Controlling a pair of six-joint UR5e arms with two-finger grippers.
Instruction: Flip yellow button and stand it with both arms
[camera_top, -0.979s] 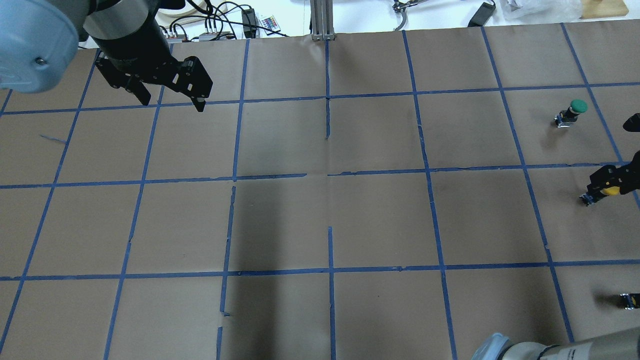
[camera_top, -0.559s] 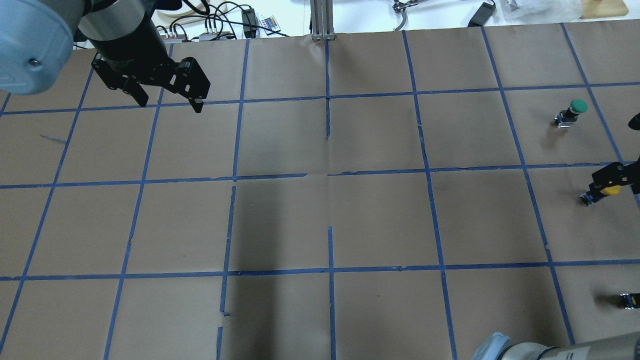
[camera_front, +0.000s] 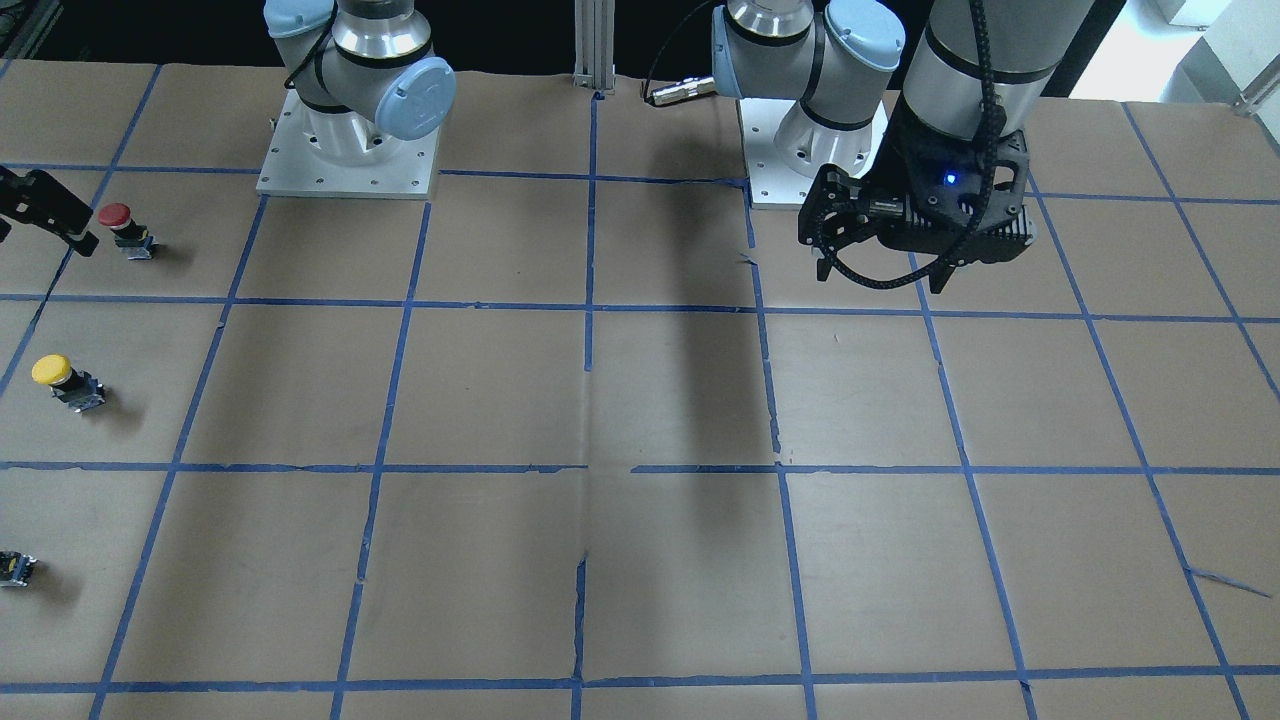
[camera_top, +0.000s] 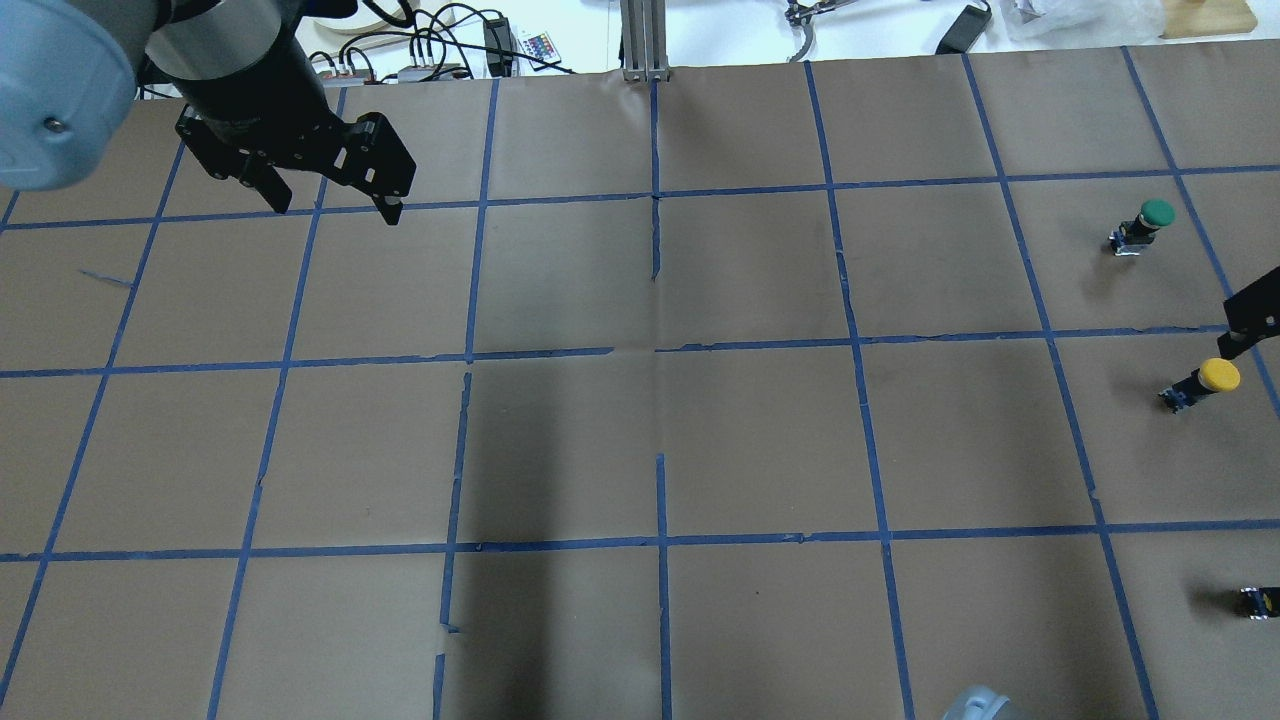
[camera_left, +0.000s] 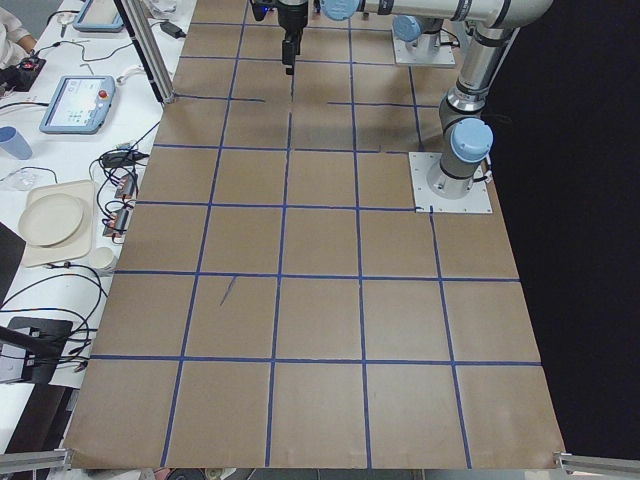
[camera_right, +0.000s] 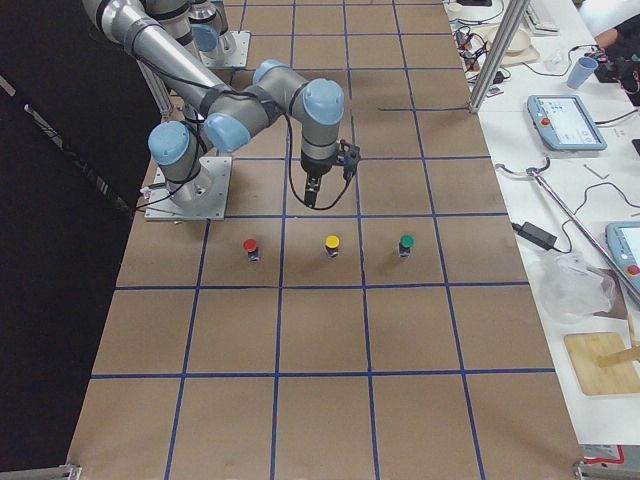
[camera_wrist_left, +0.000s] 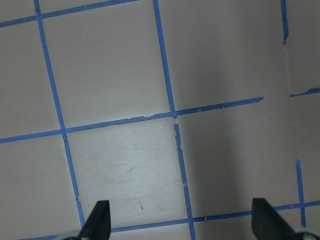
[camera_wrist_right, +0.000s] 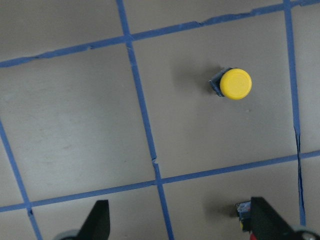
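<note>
The yellow button (camera_top: 1205, 380) stands upright on its base near the table's right edge, cap up. It also shows in the front view (camera_front: 62, 378), the right side view (camera_right: 331, 246) and the right wrist view (camera_wrist_right: 235, 83). My right gripper (camera_right: 330, 175) is open and empty, raised clear of the button on the robot's side; only part of it shows at the overhead frame's edge (camera_top: 1250, 315). My left gripper (camera_top: 335, 208) is open and empty, high over the table's far left, also in the front view (camera_front: 880, 275).
A green button (camera_top: 1145, 222) stands beyond the yellow one, and a red button (camera_front: 120, 222) stands on its near side, close to the right gripper's finger. A small dark part (camera_wrist_right: 244, 209) sits beside the right finger. Blue tape lines grid the brown table (camera_top: 660, 440).
The right gripper was closed around the yellow button; it has let go and drawn back, leaving the button standing alone. The left gripper has hardly moved.
</note>
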